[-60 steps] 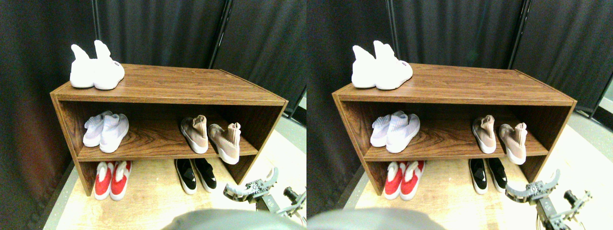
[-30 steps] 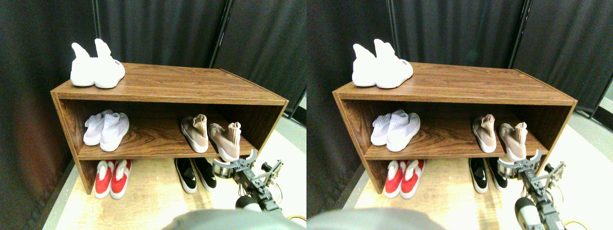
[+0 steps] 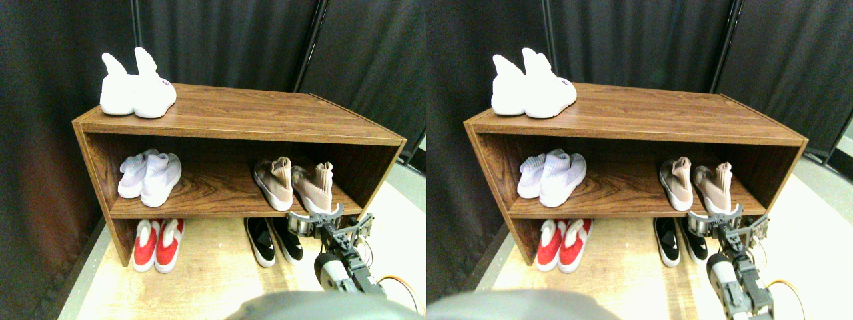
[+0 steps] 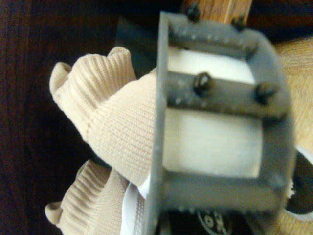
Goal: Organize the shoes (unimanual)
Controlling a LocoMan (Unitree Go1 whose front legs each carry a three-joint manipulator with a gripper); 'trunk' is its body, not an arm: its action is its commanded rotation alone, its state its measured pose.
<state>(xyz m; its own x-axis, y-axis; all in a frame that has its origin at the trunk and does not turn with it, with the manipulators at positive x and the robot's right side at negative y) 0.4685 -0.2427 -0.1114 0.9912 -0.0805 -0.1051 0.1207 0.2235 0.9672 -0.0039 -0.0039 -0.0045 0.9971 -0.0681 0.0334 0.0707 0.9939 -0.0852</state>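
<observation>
The beige-tan shoes stand on the right of the middle shelf: the left shoe (image 3: 272,183) and the right shoe (image 3: 316,188), close together with heels toward the shelf's front edge. My right gripper (image 3: 315,214) is at the front edge, right against the right shoe's heel, its curved jaws spread open to either side of it. In the wrist view the right shoe's ribbed beige cuff (image 4: 105,115) and white sole fill the space behind the dark jaw frame (image 4: 220,93), with the other beige shoe (image 4: 83,208) beside it. The black shoes (image 3: 273,241) sit on the floor under the shelf, just left of my arm.
The wooden shoe rack (image 3: 233,127) holds a white high-cuff pair (image 3: 136,90) on top and a pale pair (image 3: 150,179) at the middle shelf's left. A red-and-white pair (image 3: 156,243) sits on the floor at the left. Dark curtains hang behind.
My gripper rose from the floor at the right to the middle shelf's front edge. The right beige shoe, earlier angled with its heel overhanging, now sits straighter and closer to its mate.
</observation>
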